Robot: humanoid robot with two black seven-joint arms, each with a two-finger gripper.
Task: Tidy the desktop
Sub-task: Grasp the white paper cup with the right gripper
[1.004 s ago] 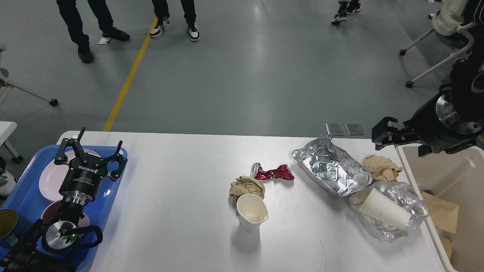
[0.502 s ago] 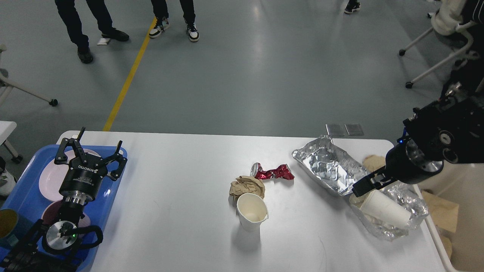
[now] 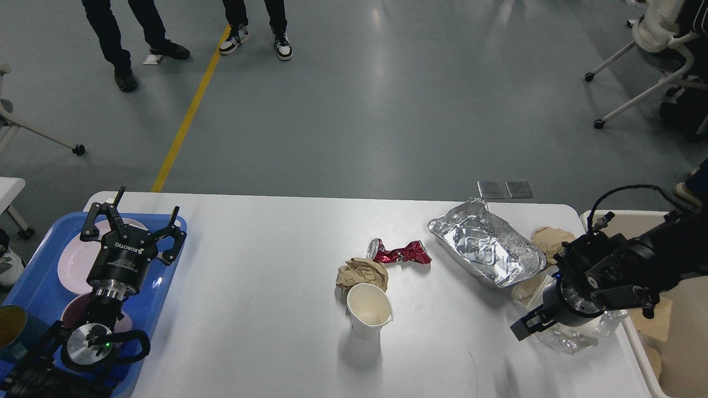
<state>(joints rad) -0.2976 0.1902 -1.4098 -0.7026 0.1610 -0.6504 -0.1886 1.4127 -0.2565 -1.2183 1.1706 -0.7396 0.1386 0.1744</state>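
Note:
The white desktop (image 3: 265, 265) holds litter. Near the middle stand an upright paper cup (image 3: 369, 316), a crumpled brown paper ball (image 3: 362, 273) and a crushed red can (image 3: 399, 253). Further right lie a foil tray (image 3: 487, 243), a second brown paper wad (image 3: 553, 239) and a crumpled clear-and-foil bundle (image 3: 575, 338). My right gripper (image 3: 530, 326) hangs low over that bundle, dark and seen end-on, so its fingers cannot be told apart. My left gripper (image 3: 135, 224) stands open and holds nothing above the blue tray (image 3: 33, 282).
The blue tray at the left holds pink plates (image 3: 72, 265) and a teal cup (image 3: 11, 329). A beige bin (image 3: 636, 213) with brown paper inside stands off the right table edge. People's legs and wheeled chairs are on the floor beyond the table.
My right arm swung from above the bin's far corner down and toward me, over the foil bundle, and now hides the lying paper cup. The left arm stayed still.

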